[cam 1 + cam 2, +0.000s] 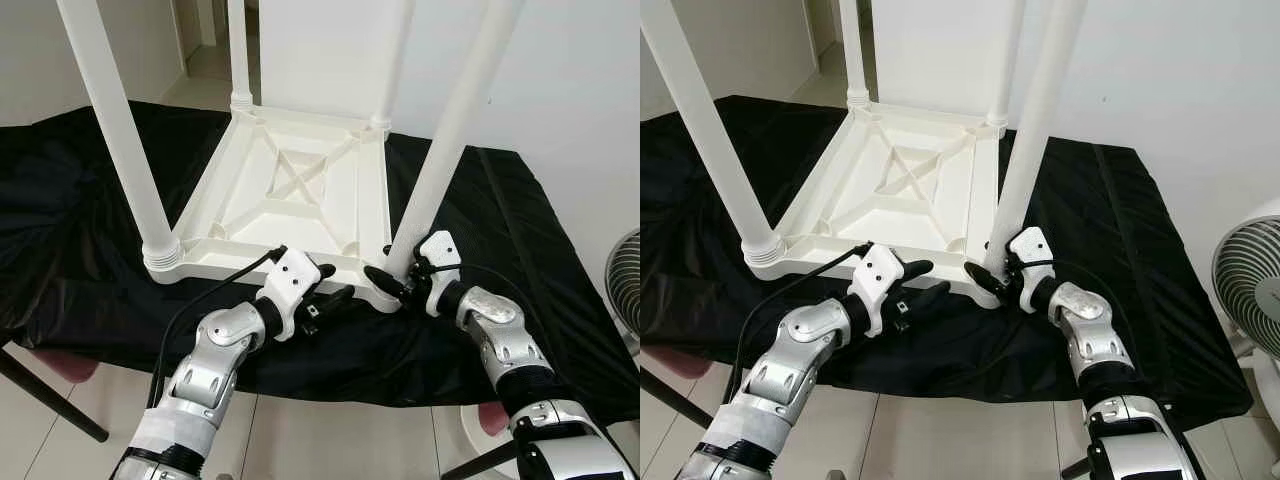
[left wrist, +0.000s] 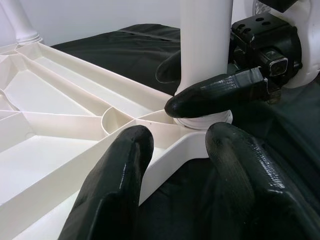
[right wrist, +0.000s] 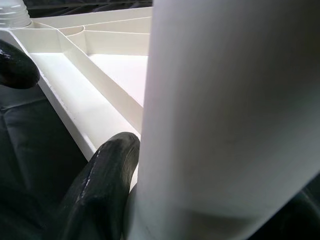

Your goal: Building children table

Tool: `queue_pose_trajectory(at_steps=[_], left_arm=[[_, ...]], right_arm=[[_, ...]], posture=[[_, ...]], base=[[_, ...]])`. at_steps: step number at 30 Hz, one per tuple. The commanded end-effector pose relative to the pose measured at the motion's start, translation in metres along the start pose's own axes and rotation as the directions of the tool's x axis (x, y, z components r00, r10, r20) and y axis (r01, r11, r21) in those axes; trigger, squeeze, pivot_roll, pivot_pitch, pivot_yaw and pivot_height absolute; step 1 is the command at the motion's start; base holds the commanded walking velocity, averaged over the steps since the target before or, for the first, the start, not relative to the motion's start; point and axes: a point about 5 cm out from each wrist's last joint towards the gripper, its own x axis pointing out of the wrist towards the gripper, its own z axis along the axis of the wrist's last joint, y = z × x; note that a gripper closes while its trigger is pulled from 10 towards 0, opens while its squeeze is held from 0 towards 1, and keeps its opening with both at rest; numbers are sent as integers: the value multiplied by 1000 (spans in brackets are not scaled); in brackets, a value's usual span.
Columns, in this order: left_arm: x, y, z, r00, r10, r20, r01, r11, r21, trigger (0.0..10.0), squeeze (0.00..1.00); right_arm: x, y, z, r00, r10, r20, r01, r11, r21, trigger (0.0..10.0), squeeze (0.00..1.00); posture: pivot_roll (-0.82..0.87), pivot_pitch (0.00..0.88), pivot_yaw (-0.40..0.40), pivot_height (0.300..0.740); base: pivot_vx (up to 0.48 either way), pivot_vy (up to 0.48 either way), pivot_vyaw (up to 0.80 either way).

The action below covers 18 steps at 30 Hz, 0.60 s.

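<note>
A white plastic children's table [image 1: 290, 190] lies upside down on a black cloth [image 1: 80, 230], with its legs standing up. My right gripper [image 1: 395, 282] is shut around the base of the near right leg [image 1: 450, 130], where the leg meets its corner socket. In the right wrist view, one of its fingers [image 3: 105, 170] presses against that leg [image 3: 225, 110]. My left gripper [image 1: 335, 290] is open at the table's near rim, just left of that corner. In the left wrist view its fingers [image 2: 115, 185] straddle the rim, one over the ribbed underside and one outside.
The near left leg [image 1: 120, 140] and two far legs [image 1: 238, 50] stand upright. A fan [image 1: 1250, 300] stands on the floor at the right. The cloth-covered surface ends close in front of my arms, with tiled floor below.
</note>
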Motion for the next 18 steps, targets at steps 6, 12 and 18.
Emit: queue_pose_trajectory(at_steps=[6, 12, 18], left_arm=[[2, -2, -2, 999, 53, -7, -53, 999, -5, 10000, 0], [2, -7, -3, 999, 45, -7, -45, 999, -15, 10000, 0], [1, -9, -3, 999, 42, -8, -42, 999, -19, 10000, 0]], right_arm=[[0, 10, -11, 995, -96, 1, 95, 989, 117, 10000, 0], [8, 22, -7, 977, -215, 15, 209, 963, 168, 10000, 0], [12, 36, -4, 927, -375, 18, 363, 908, 207, 10000, 0]], posture=[[92, 10, -50, 740], [90, 20, -54, 740], [97, 24, -63, 740]], base=[[0, 0, 0], [0, 0, 0], [0, 0, 0]])
